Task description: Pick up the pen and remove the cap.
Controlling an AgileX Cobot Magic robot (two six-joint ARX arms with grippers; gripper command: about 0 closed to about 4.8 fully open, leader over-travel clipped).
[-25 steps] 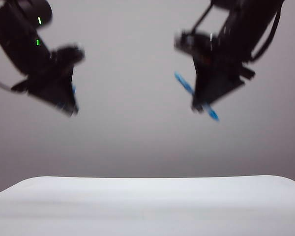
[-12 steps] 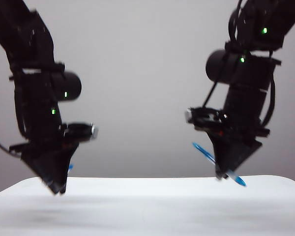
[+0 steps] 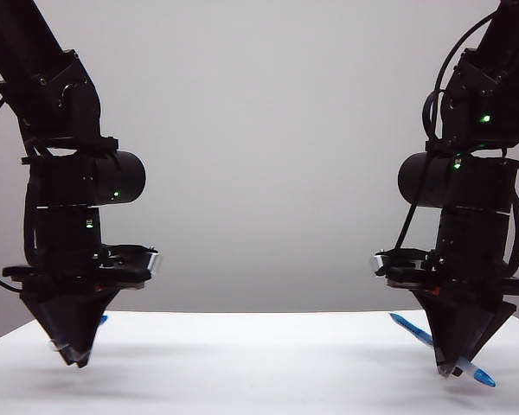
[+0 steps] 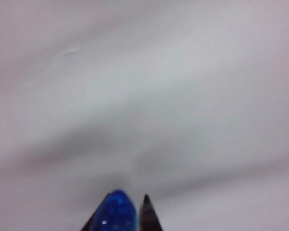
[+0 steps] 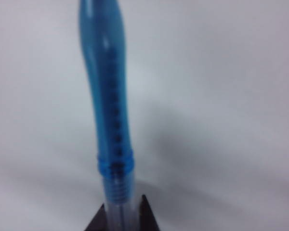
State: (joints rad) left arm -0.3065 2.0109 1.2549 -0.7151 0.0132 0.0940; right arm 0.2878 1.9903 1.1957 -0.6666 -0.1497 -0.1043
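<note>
exterior view: two black robot arms hang over a white table (image 3: 259, 363) before a plain grey wall, one at the far left of the scene and one at the far right, well apart. the left gripper (image 3: 72, 353) points down with its tapered tip just above the table near the left edge; its fingers are drawn narrow on the short clear plastic cap with a blue rounded end (image 3: 101, 320), of which only a small blue speck shows beside the fingers. the right gripper (image 3: 451, 370) likewise points down close to the table at the right; its fingers are pinched on the slim pen with a clear barrel and translucent blue sections (image 3: 483, 377), which lies tilted through the grip, one blue end sticking out up and to the left and the other down and to the right, low over the table. the pen and the cap are separated, one in each gripper. left wrist view: the two dark fingertips (image 4: 147, 215) of the left gripper (image 4: 120, 216) stand close together with the blue rounded end of the cap (image 4: 117, 214) clamped between them, over the blurred white table (image 4: 144, 96). right wrist view: the right gripper (image 5: 121, 216) holds the pen (image 5: 108, 96) by its clear ribbed part, its fingertips (image 5: 145, 215) narrow on either side; the blue section extends away from the fingers over the white table (image 5: 221, 120).
</note>
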